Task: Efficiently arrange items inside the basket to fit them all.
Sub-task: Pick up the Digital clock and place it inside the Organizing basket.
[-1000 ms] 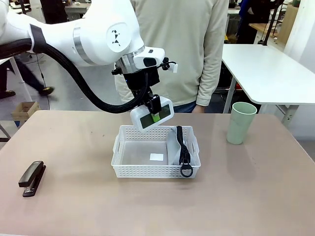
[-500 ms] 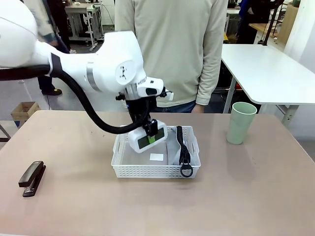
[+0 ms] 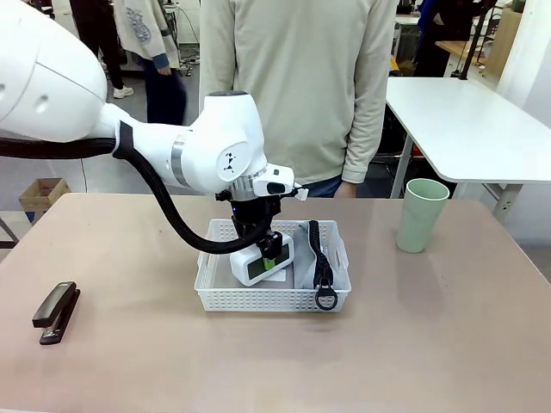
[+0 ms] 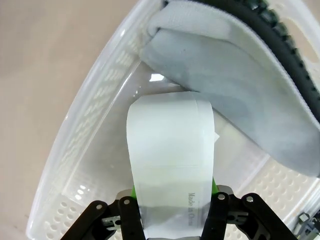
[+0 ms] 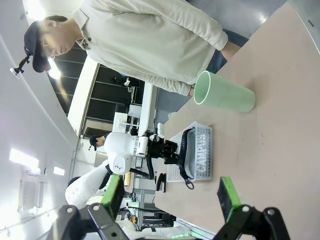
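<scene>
1. Basket (image 3: 215, 292) is sitting on the beige table (image 3: 430, 344); inside it the left gripper (image 3: 269, 254) is clamping the white block (image 3: 256, 267).
2. Right gripper (image 5: 170, 194) is holding its fingers apart, empty.
3. Behind the basket a person (image 3: 301, 86) is standing.

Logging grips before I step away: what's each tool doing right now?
Left tool: closed on the white block.
Right tool: open, empty.
</scene>
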You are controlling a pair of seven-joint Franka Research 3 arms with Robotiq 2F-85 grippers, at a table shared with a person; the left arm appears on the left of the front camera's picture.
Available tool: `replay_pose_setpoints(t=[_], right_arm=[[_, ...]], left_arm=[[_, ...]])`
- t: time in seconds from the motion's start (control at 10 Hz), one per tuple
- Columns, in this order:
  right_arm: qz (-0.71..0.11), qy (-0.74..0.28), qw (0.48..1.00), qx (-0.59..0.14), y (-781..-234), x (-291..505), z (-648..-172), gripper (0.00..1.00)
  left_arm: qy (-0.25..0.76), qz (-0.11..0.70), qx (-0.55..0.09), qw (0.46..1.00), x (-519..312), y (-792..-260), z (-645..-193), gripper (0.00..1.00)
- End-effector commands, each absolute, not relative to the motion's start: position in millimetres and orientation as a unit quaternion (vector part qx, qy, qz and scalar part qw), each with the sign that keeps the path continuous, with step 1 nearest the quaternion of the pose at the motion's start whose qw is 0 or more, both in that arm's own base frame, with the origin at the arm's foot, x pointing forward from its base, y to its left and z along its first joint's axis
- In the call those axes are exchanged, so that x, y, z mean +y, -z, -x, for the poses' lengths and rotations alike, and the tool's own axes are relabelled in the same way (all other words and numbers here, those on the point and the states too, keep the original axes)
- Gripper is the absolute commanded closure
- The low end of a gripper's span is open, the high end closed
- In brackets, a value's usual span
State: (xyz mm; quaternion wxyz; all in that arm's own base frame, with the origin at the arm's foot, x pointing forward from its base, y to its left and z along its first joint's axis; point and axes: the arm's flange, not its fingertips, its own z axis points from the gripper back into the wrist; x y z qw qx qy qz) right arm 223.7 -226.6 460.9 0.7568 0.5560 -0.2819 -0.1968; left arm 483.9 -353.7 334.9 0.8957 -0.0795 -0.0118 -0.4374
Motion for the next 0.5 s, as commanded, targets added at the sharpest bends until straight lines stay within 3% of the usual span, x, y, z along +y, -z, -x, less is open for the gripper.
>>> replay_pose_setpoints(t=[0.0,0.3,0.4], right_arm=[[-0.559,0.186,0.751,-0.296,-461.6,-227.6,-225.1,0.00],[-0.559,0.186,0.751,-0.296,-461.6,-227.6,-225.1,0.00],[-0.559,0.186,0.751,-0.296,-461.6,-227.6,-225.1,0.00]], left_arm=[[0.428,0.056,0.001,0.902,-360.8,-339.3,-486.2,0.49],[0.426,0.045,0.006,0.904,-359.3,-336.9,-489.0,0.49],[0.430,0.039,0.011,0.902,-359.9,-336.0,-490.2,0.00]])
